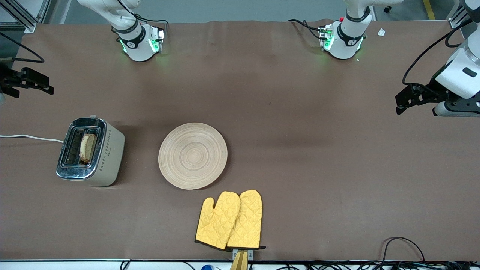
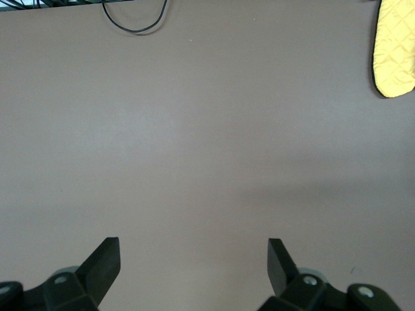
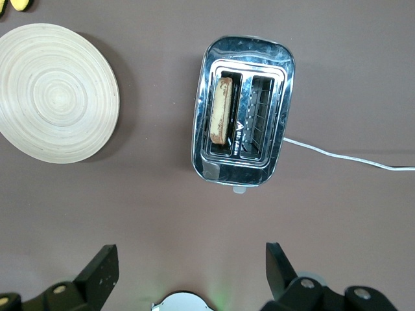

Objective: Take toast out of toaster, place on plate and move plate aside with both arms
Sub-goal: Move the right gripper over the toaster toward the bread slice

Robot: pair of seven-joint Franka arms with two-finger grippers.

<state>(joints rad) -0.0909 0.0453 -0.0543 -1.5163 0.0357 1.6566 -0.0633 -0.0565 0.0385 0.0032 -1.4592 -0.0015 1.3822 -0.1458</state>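
Observation:
The toast (image 1: 88, 147) stands upright in one slot of a silver toaster (image 1: 90, 152) toward the right arm's end of the table. The round beige plate (image 1: 192, 155) lies bare beside the toaster, toward the table's middle. My right gripper (image 1: 45, 87) is open and empty, up in the air over the table edge at its own end. Its wrist view shows the toast (image 3: 222, 110), the toaster (image 3: 243, 110), the plate (image 3: 58, 91) and the open gripper (image 3: 192, 272). My left gripper (image 1: 403, 104) is open and empty over bare table at the left arm's end; it also shows in the left wrist view (image 2: 193, 265).
Two yellow quilted oven mitts (image 1: 230, 219) lie nearer to the front camera than the plate; one mitt tip shows in the left wrist view (image 2: 394, 48). The toaster's white cord (image 1: 30, 137) runs off the right arm's end. A black cable loop (image 1: 403, 247) lies at the front edge.

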